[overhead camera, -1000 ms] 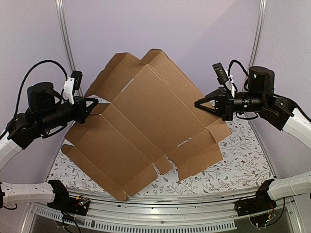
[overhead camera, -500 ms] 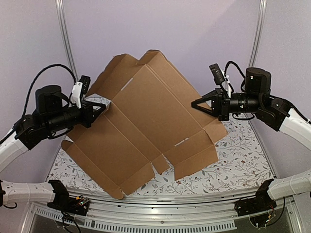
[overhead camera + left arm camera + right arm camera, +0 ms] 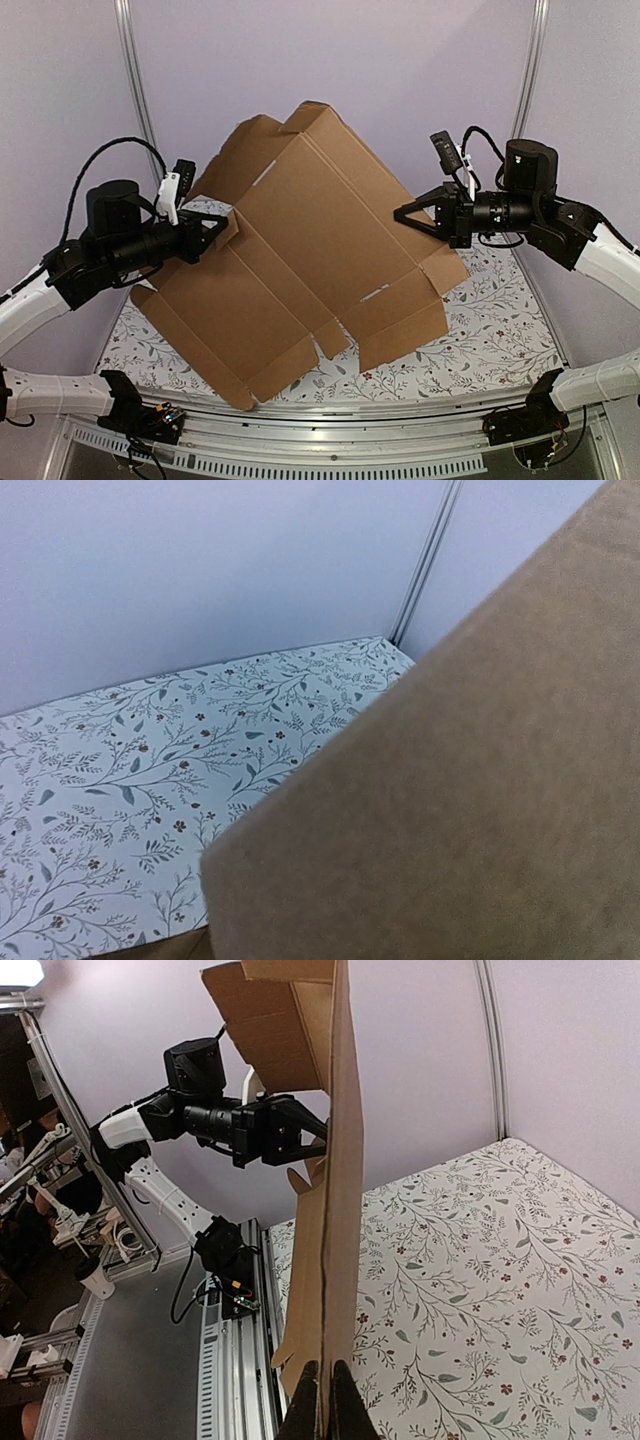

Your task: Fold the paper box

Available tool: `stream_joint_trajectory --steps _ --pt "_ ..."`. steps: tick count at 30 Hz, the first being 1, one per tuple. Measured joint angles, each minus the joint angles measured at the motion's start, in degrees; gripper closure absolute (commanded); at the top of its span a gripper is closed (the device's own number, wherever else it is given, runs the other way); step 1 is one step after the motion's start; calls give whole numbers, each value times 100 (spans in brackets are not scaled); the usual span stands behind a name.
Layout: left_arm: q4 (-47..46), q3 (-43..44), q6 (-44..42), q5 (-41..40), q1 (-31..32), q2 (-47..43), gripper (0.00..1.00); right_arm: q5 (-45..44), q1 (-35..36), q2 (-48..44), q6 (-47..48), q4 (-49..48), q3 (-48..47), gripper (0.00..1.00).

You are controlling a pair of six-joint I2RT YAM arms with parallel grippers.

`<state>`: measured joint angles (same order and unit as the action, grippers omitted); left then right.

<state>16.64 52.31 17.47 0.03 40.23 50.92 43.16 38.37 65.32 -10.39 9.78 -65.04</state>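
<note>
The table, covered in a flowered cloth, is lying under everything. Above it the paper box is hanging as an open, unfolded sheet, tilted between the two arms, its lowest corner dipping toward the table's near edge. The left gripper is pinching a flap on the sheet's left side, jaws pressed together. The right gripper is pinching the right edge likewise. By my judgement the folding is barely starting: no wall is standing up, no flap is tucked in.
</note>
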Motion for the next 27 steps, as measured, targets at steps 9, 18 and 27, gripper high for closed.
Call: stream_joint_trajectory --steps 9,18,27 --pt "-413 -81 81 90 0 356 100 0 0 -52 -120 9 0 100" --pt "-433 -105 74 79 0 273 100 -103 0 -74 -61 76 -2 100" --pt "-369 -358 31 -92 0 -37 100 -367 7 481 787 1027 -579 100"
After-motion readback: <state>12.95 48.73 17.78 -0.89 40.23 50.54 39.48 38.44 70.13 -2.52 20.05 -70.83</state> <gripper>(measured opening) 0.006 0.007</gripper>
